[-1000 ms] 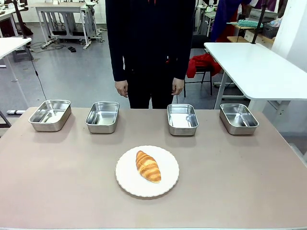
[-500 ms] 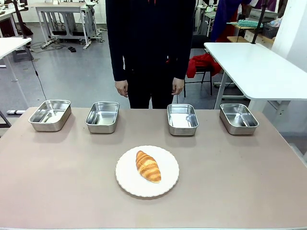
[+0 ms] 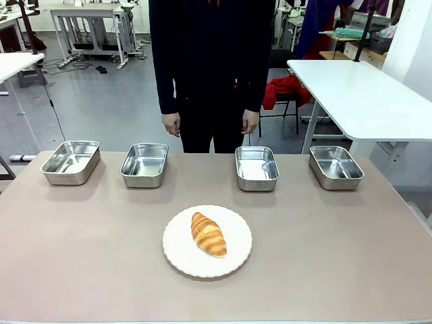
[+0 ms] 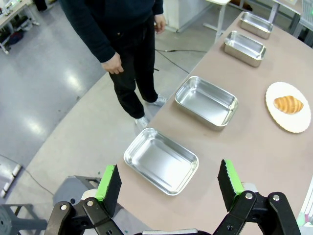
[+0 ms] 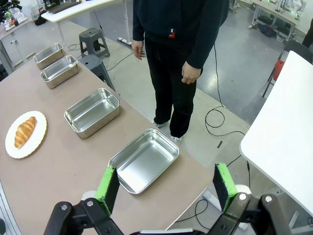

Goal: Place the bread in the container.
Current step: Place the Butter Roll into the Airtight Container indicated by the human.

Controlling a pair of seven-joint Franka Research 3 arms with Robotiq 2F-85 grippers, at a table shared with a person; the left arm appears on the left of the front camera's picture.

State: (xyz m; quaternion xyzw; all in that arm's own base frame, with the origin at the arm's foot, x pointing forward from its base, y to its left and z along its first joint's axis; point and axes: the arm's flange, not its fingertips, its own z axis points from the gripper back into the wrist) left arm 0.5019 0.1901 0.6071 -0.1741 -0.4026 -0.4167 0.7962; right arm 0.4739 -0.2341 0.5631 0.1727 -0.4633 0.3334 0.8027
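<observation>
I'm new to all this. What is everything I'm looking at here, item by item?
bread: one, golden-brown, lying on the plate.
plate: one, white, round, near the middle of the table.
containers: four, bare steel, empty, in a row along the far edge.
table: one, beige-brown, under everything.
person: one, dark clothes, standing at the far side, hands hanging down.
left gripper: one, black with green pads, open, high over the row's left end.
right gripper: one, same colours, open, high over the row's right end.

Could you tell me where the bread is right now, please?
In the front view, the bread lies on the white plate, mid-table, nearer the robot than the row of trays.
</observation>
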